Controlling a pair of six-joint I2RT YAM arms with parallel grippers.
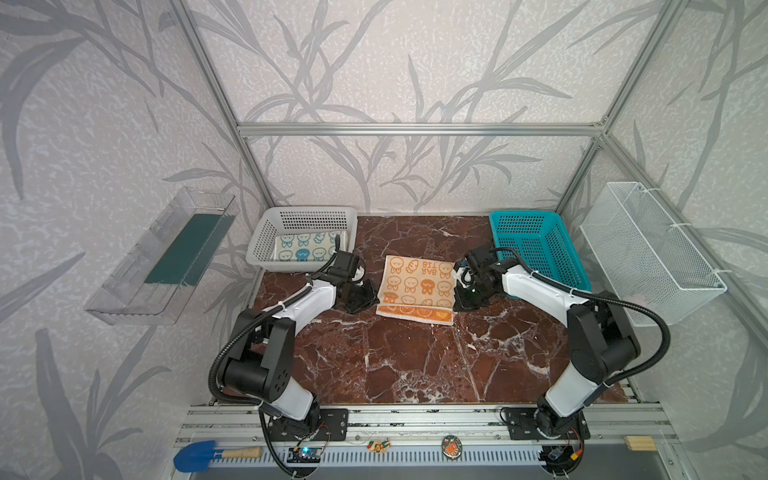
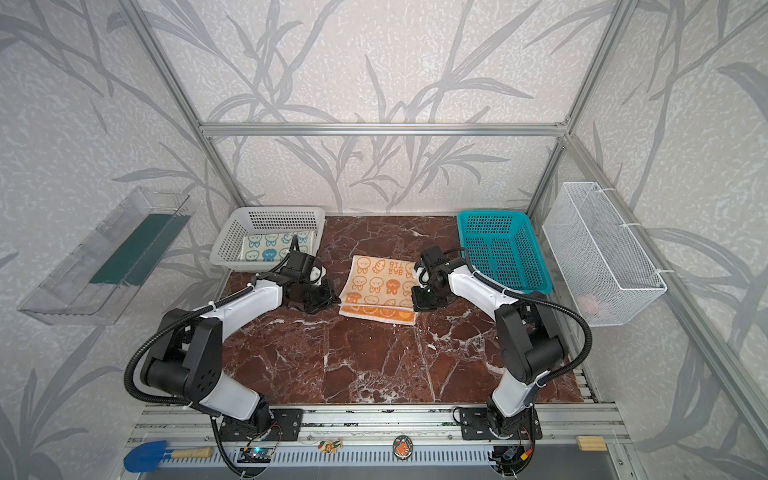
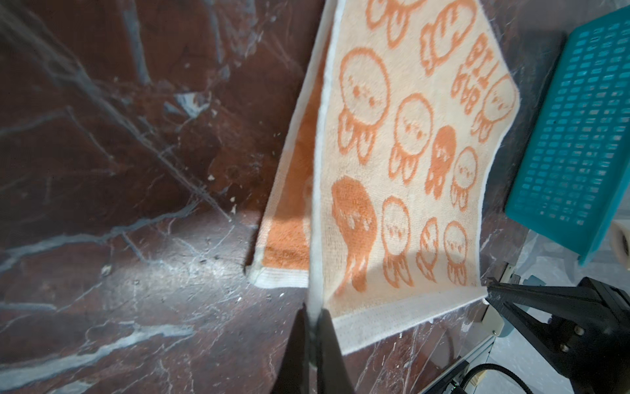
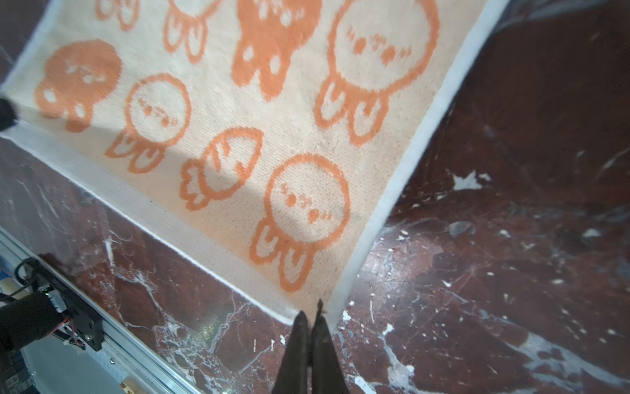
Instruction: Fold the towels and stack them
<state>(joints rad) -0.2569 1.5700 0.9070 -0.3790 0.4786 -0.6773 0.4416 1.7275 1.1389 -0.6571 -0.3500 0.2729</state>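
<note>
We start with the marble worktop (image 1: 415,365), which carries a white basket (image 1: 266,249) at its far left corner and a teal basket (image 1: 524,214) at its far right. We see nothing in the teal one. It looks set aside for the stack, though that is our guess.

A cream-and-blue towel (image 1: 299,247) lies flat inside the white basket. We see only 2 towels here.

The orange towel (image 1: 415,286) sits mid-worktop between the arms, doubled over. Its cream face is up, and a strip of the orange lower layer shows at the near edge. The lettering and bunnies read upside down in both top views, so their tops point toward the arm bases. Doubled, it is almost square, and we judge its long axis unfolded runs near to far.

The left gripper (image 1: 363,300) and right gripper (image 1: 462,300) each take 1 near corner of the upper layer, which keeps the white hem (image 3: 402,317) taut and straight for lining up.

In each wrist view the fingers (image 3: 329,337) (image 4: 300,337) are pressed together, pinching that hem.
</note>
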